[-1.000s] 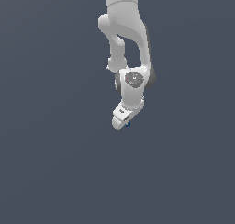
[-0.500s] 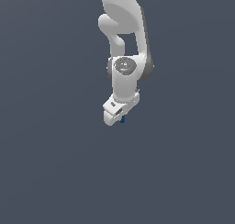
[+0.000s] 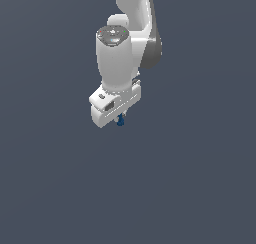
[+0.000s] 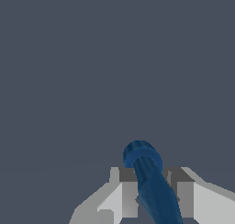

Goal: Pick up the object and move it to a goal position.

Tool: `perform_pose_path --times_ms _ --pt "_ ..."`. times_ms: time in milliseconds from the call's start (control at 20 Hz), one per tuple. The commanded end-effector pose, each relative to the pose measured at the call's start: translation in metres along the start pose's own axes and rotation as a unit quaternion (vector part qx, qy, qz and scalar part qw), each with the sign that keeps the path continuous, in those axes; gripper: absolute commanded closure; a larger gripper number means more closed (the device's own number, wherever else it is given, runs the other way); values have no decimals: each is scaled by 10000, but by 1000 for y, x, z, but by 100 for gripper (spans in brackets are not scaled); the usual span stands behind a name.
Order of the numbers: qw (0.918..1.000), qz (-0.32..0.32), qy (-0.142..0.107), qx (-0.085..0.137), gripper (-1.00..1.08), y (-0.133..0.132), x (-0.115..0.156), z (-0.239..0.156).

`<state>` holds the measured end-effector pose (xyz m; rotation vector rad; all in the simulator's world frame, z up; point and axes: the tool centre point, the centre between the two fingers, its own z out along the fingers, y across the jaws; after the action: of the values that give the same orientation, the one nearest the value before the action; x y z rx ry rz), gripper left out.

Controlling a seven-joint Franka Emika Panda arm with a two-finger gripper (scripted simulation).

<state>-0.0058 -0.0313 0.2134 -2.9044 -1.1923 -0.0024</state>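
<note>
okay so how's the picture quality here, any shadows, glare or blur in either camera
Exterior view: flat, even render, no cast shadows or glare on the grey background; the white gripper is soft-shaded, and the dark blue object shows only as a speck beneath it. Wrist view: the object looms large between the fingers, edges slightly pixelated, no glare.

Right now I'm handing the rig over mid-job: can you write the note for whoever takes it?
Gripper: shut on the dark blue object, one finger on each side of it.
Object: clamped between the fingers, its rounded end sticking out past the fingertips. In the exterior view only a blue tip shows under the white gripper.
Done: the grasp is made.
Left: carry it to the goal and release. No goal marker shows in either view, so confirm the target before moving.
</note>
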Motion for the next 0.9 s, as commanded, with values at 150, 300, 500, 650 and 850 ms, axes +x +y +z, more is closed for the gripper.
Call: perform_pose_path --times_ms 150,300,500,650,850 --pt "10000 -4 0 5 108 30 -14 -56" --pt "10000 -4 0 5 108 46 -21 -85" --pt "10000 -2 -1 3 108 65 -28 -119" --pt "10000 -1 -4 0 108 78 -33 -141" --pt "10000 1 -6 -1 108 93 -39 -167"
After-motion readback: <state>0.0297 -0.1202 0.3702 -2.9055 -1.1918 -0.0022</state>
